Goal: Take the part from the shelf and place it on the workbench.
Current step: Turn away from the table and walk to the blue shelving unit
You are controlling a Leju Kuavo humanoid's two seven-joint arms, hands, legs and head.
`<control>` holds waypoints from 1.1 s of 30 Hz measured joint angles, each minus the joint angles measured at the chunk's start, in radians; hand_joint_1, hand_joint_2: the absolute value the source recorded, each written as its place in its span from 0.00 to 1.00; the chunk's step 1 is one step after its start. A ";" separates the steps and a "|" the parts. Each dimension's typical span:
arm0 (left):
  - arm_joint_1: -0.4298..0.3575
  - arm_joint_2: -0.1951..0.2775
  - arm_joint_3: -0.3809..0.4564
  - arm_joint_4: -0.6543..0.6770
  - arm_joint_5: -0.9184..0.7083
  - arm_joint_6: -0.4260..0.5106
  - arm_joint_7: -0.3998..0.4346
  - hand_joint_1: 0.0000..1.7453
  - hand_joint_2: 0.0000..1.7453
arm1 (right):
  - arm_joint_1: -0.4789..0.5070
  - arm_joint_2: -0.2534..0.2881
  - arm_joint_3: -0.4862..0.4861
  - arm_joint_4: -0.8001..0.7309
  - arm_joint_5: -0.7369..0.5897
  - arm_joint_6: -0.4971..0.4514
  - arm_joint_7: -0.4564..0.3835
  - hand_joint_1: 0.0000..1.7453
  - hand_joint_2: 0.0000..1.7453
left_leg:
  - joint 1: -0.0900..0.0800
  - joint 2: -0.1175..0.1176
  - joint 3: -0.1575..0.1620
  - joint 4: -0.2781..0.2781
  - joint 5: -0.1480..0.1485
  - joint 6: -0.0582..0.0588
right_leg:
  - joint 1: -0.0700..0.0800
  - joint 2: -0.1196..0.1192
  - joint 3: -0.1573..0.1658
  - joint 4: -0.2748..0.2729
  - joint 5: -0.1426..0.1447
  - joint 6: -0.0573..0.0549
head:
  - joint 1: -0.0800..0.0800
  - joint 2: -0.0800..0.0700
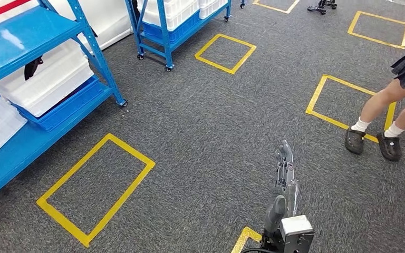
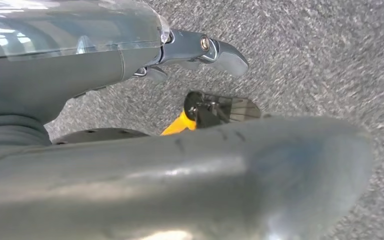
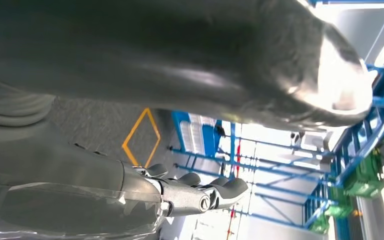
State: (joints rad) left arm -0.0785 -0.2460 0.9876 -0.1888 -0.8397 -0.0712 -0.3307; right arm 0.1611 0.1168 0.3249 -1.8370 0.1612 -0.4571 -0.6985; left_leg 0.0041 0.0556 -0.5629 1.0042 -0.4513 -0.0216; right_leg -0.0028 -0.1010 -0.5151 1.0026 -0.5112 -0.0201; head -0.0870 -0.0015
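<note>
The right hand (image 1: 285, 168) hangs forward over the grey carpet floor (image 1: 216, 132), fingers stretched out straight and apart with nothing in them; I take it as carried idle while the robot is between stations. The left hand (image 2: 200, 50) is low beside the body, its fingers (image 2: 225, 52) extended over the carpet and holding nothing, a scrap of yellow floor tape (image 2: 177, 125) beneath it.

Off toward the floor's left edge stands the blue shelf (image 1: 42, 26) with white trays (image 1: 47, 79) on its tiers. A small dark object (image 1: 31, 67) hangs at a tray's rim; whether that is the part I cannot tell. A second wheeled rack (image 1: 174, 21) stands further back. A person's legs (image 1: 379, 116) are cut off at the right edge, and I see no workbench from here.
</note>
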 joint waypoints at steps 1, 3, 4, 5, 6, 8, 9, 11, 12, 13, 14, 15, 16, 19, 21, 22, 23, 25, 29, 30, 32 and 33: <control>0.000 0.000 0.000 0.000 -0.001 -0.001 0.000 0.00 0.00 | 0.000 0.000 0.000 0.000 0.001 0.001 0.000 0.00 0.00 | -0.004 -0.003 0.000 -0.004 -0.002 0.005 | 0.002 -0.007 0.001 0.000 -0.001 0.005 | 0.000 0.000; 0.003 0.000 0.000 0.000 -0.001 -0.001 0.000 0.00 0.00 | -0.001 0.000 0.000 -0.001 0.001 0.003 0.000 0.00 0.00 | -0.002 -0.024 -0.001 -0.010 0.003 0.014 | -0.001 -0.018 0.004 0.000 -0.005 0.015 | 0.000 0.000; 0.004 0.000 0.000 0.000 -0.001 -0.001 0.000 0.00 0.00 | -0.001 0.000 0.000 -0.002 0.001 0.003 0.000 0.00 0.00 | 0.000 -0.034 0.000 -0.015 0.006 0.019 | -0.003 -0.006 0.003 0.010 -0.015 0.021 | 0.000 0.000; 0.004 0.000 0.000 0.000 -0.001 -0.001 0.000 0.00 0.00 | -0.002 0.000 0.000 -0.003 0.001 0.003 0.000 0.00 0.00 | 0.002 -0.044 0.002 -0.020 0.009 0.025 | -0.006 0.016 -0.006 0.036 -0.034 0.026 | 0.000 0.000; 0.003 0.000 0.000 0.000 -0.001 -0.001 0.000 0.00 0.00 | -0.001 0.000 0.000 -0.004 0.001 0.003 0.000 0.00 0.00 | 0.004 -0.053 0.003 -0.023 0.012 0.028 | -0.009 0.044 -0.026 0.082 -0.062 0.029 | 0.001 0.000; 0.001 0.000 0.000 0.000 -0.001 -0.001 0.000 0.00 0.00 | 0.002 0.000 -0.001 -0.005 0.001 0.003 0.000 0.00 0.00 | 0.004 -0.076 -0.001 -0.023 0.014 0.032 | -0.010 0.086 -0.092 0.211 -0.120 0.031 | 0.001 0.000; 0.001 0.000 0.000 0.000 -0.002 -0.001 0.000 0.00 0.00 | 0.004 0.000 -0.001 -0.005 0.001 0.002 0.000 0.00 0.00 | 0.003 -0.089 -0.002 -0.022 0.015 0.033 | -0.010 0.093 -0.119 0.258 -0.130 0.031 | 0.001 0.000; 0.002 0.000 0.000 0.000 -0.004 -0.001 0.000 0.00 0.00 | 0.006 0.000 -0.001 -0.005 0.001 0.001 0.000 0.00 0.00 | 0.003 -0.116 -0.001 -0.018 0.014 0.032 | -0.011 0.100 -0.126 0.248 -0.090 0.030 | 0.001 0.000; 0.002 0.000 0.000 0.000 -0.004 -0.001 0.000 0.00 0.00 | 0.006 0.000 -0.001 -0.005 0.001 0.001 0.000 0.00 0.00 | 0.004 -0.130 -0.001 -0.015 0.013 0.030 | -0.013 0.111 -0.104 0.191 -0.048 0.028 | 0.001 0.000; 0.002 0.000 0.000 0.000 -0.005 -0.001 0.000 0.00 0.00 | 0.006 -0.001 -0.001 -0.005 0.001 0.000 0.000 0.00 0.00 | 0.004 -0.142 -0.001 -0.012 0.011 0.027 | -0.015 0.136 -0.080 0.129 -0.014 0.026 | 0.001 0.000; 0.001 0.000 0.000 0.000 -0.005 -0.001 0.000 0.00 0.00 | 0.007 -0.001 -0.002 -0.006 0.001 0.000 0.000 0.00 0.00 | 0.003 -0.156 -0.005 -0.007 0.010 0.022 | -0.018 0.161 -0.059 0.075 0.009 0.024 | 0.001 0.000; 0.000 0.000 0.000 0.000 -0.006 -0.001 0.000 0.00 0.00 | 0.009 -0.001 -0.002 -0.006 0.002 -0.001 0.000 0.00 0.00 | 0.004 -0.167 -0.009 -0.003 0.010 0.017 | -0.019 0.180 -0.047 0.042 0.019 0.023 | 0.001 0.000; -0.001 0.000 0.000 0.000 -0.006 -0.001 0.000 0.00 0.00 | 0.011 -0.001 -0.002 -0.006 0.002 -0.001 0.000 0.00 0.00 | 0.005 -0.179 -0.015 -0.001 0.011 0.010 | -0.017 0.190 -0.045 0.030 0.018 0.021 | 0.001 0.000; 0.003 0.000 0.000 0.000 -0.007 -0.001 0.000 0.00 0.00 | 0.013 -0.001 -0.002 -0.007 0.006 -0.002 0.000 0.00 0.00 | 0.008 -0.178 -0.029 0.008 0.008 -0.008 | -0.015 0.156 -0.042 0.021 0.023 0.005 | 0.000 0.000; 0.002 -0.001 0.000 0.000 -0.007 -0.001 0.001 0.00 0.00 | 0.012 -0.001 -0.001 -0.007 0.009 -0.003 0.000 0.00 0.00 | 0.007 -0.119 -0.064 0.080 -0.035 -0.013 | -0.014 0.126 -0.039 0.015 0.026 -0.009 | 0.000 0.000; 0.000 -0.002 0.000 0.000 -0.009 -0.001 0.003 0.00 0.00 | 0.012 -0.001 -0.001 -0.006 0.009 -0.004 0.000 0.00 0.00 | 0.006 -0.090 -0.095 0.145 -0.069 -0.016 | -0.010 0.109 -0.039 0.014 0.025 -0.013 | 0.000 0.000; -0.001 -0.002 -0.001 0.000 -0.013 -0.001 0.006 0.00 0.00 | 0.012 0.000 0.000 -0.006 0.009 -0.004 0.000 0.00 0.00 | 0.007 -0.076 -0.127 0.214 -0.100 -0.018 | -0.007 0.092 -0.039 0.015 0.024 -0.016 | 0.000 0.000; 0.000 -0.004 -0.005 0.000 -0.023 0.000 0.015 0.00 0.00 | 0.012 0.000 0.000 -0.004 0.008 -0.006 0.000 0.00 0.00 | 0.008 -0.065 -0.159 0.289 -0.121 -0.021 | -0.002 0.060 -0.040 0.015 0.022 -0.019 | 0.000 0.000; 0.002 -0.006 -0.016 0.000 -0.032 0.002 0.020 0.00 0.00 | 0.011 0.000 0.000 -0.004 0.010 -0.014 0.000 0.00 0.00 | 0.001 -0.012 -0.032 0.067 -0.022 -0.006 | 0.005 0.008 -0.033 0.015 0.016 -0.015 | 0.000 0.000; 0.001 -0.006 -0.017 0.000 -0.032 0.002 0.020 0.00 0.00 | 0.010 0.000 -0.001 -0.004 0.011 -0.015 0.000 0.00 0.00 | -0.004 0.003 -0.008 0.022 -0.011 0.000 | 0.006 -0.001 -0.031 0.016 0.015 -0.012 | 0.000 0.000; 0.001 -0.006 -0.017 0.000 -0.033 0.002 0.020 0.00 0.00 | 0.009 0.001 -0.001 -0.005 0.011 -0.016 0.000 0.00 0.00 | -0.012 0.004 0.000 0.000 -0.007 0.010 | 0.007 -0.018 -0.028 0.014 0.013 -0.003 | 0.000 0.000; 0.002 -0.006 -0.018 0.000 -0.033 0.002 0.020 0.00 0.00 | 0.009 0.001 -0.001 -0.005 0.011 -0.016 0.000 0.00 0.00 | -0.010 -0.008 0.003 -0.006 -0.003 0.015 | 0.008 -0.025 -0.026 0.014 0.011 0.002 | 0.000 0.000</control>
State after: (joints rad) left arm -0.0762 -0.2518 0.9701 -0.1888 -0.8726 -0.0694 -0.3105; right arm 0.1697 0.1182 0.3243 -1.8419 0.1722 -0.4728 -0.6985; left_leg -0.0057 0.0480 -0.5604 0.9986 -0.4546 -0.0065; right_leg 0.0047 -0.1256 -0.5414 1.0162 -0.4998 -0.0179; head -0.0871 -0.0015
